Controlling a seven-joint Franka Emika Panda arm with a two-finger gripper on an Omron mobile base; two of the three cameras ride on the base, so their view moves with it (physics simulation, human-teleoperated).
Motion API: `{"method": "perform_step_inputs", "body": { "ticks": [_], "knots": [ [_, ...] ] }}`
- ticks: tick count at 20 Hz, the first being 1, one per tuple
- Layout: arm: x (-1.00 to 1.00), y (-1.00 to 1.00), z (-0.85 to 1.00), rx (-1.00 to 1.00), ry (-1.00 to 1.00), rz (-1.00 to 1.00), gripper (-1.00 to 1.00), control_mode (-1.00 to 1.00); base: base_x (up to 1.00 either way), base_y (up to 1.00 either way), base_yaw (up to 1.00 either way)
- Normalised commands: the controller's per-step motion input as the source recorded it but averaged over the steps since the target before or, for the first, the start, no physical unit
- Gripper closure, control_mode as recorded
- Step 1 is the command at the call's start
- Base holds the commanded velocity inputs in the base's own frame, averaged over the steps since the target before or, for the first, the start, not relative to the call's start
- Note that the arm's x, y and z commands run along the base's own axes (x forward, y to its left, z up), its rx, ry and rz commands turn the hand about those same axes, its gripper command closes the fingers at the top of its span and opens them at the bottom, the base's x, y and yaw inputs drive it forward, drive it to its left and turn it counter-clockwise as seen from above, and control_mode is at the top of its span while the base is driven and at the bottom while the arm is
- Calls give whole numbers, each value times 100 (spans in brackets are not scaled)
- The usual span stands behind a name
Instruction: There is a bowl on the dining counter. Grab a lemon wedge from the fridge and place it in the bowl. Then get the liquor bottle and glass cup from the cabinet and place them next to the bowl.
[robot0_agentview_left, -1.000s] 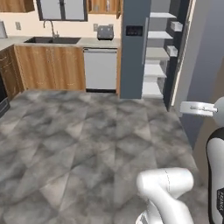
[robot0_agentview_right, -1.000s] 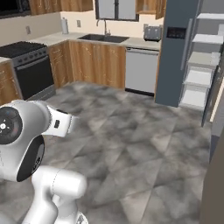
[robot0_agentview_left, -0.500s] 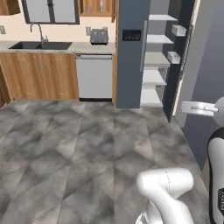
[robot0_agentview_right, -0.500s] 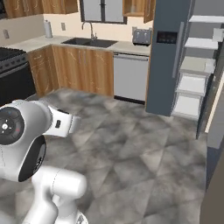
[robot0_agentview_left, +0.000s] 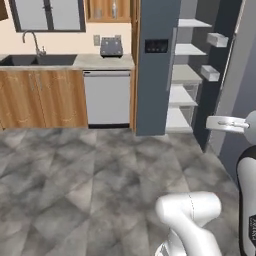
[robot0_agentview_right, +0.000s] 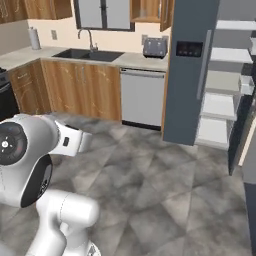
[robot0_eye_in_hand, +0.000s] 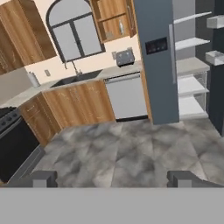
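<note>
A: Facing the fridge (robot0_agentview_left: 154, 70); what does the left base view show?

B: Its closed door, dark slate grey, carries a black panel (robot0_agentview_left: 156, 46); the compartment to the right stands open, with pale shelves (robot0_agentview_left: 186, 75) stacked inside; the open door (robot0_agentview_left: 235, 75) hangs at the far right with small bins on its inner face.

A: And beside the fridge?

B: A white dishwasher (robot0_agentview_left: 106, 98) sits just left of it under the kitchen bench (robot0_agentview_left: 80, 61); a toaster (robot0_agentview_left: 111, 46) stands on that bench, a sink (robot0_agentview_left: 30, 60) with a curved tap lies further left; wooden base cupboards (robot0_agentview_left: 40, 98) run below; grey stone floor (robot0_agentview_left: 85, 185) fills the foreground.

A: Where is the cabinet?

B: An open wooden wall cabinet (robot0_eye_in_hand: 114, 19) hangs above the toaster, touching the fridge's left side; something slim stands on its shelf, too small to identify; a dark stove (robot0_eye_in_hand: 15, 142) shows at the left in the hand view.

A: State of the jaws?

B: Apart; in the hand view the gripper (robot0_eye_in_hand: 113, 179) shows two dark fingertips (robot0_eye_in_hand: 43, 178) set wide at the bottom edge, nothing between them; they point across the floor towards the dishwasher and fridge.

A: And the lemon wedge?

B: Not discernible on the shelves at this size.
</note>
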Motion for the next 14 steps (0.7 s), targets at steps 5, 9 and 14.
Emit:
{"method": "perform_step_inputs", "body": {
  "ticks": [5, 9, 14],
  "knots": [
    [0, 0, 0, 0, 0, 0, -100, 100, 100, 58, -20],
    [0, 0, 0, 0, 0, 0, -100, 100, 100, 57, -21],
    [0, 0, 0, 0, 0, 0, -100, 100, 100, 54, -21]
  ]
}}
